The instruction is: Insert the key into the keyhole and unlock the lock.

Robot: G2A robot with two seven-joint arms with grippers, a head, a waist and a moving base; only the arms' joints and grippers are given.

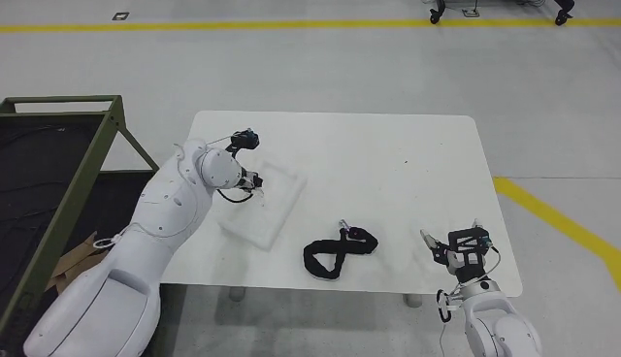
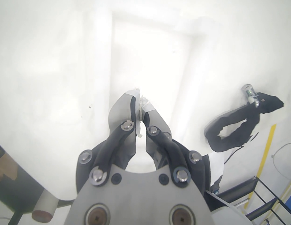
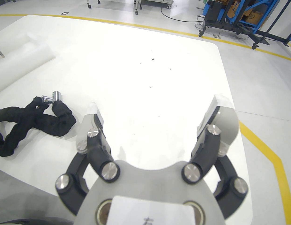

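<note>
White table (image 1: 388, 153) on a pale workshop floor marked with yellow lines; a green metal frame (image 1: 97, 129) stands at the left edge of the top view.

**Left gripper** (image 1: 256, 184) (image 2: 140, 99): left of centre in the top view, above a white rectangular tray (image 1: 267, 211) (image 2: 150, 54) lying on the table. Its jaws are drawn together at the tips, pinching a thin, flat metal piece, the key (image 2: 141, 107), seen edge-on between the taped pads; little of it shows.

**Lock** (image 1: 330, 255) (image 2: 232, 127) (image 3: 42, 120): a looped chain in a black fabric sleeve, lying on the table at lower centre of the top view, just right of the tray and between the two grippers. Its silver cylinder (image 1: 343, 228) (image 2: 249, 93) (image 3: 56, 95) sits at the upper end of the loop. Key and cylinder are well apart.

**Right gripper** (image 1: 452, 235) (image 3: 156, 105): lower right of the top view, near the table's front edge. Jaws spread wide, nothing between them; bare tabletop lies below. Lock appears at middle left in the right wrist view.
</note>
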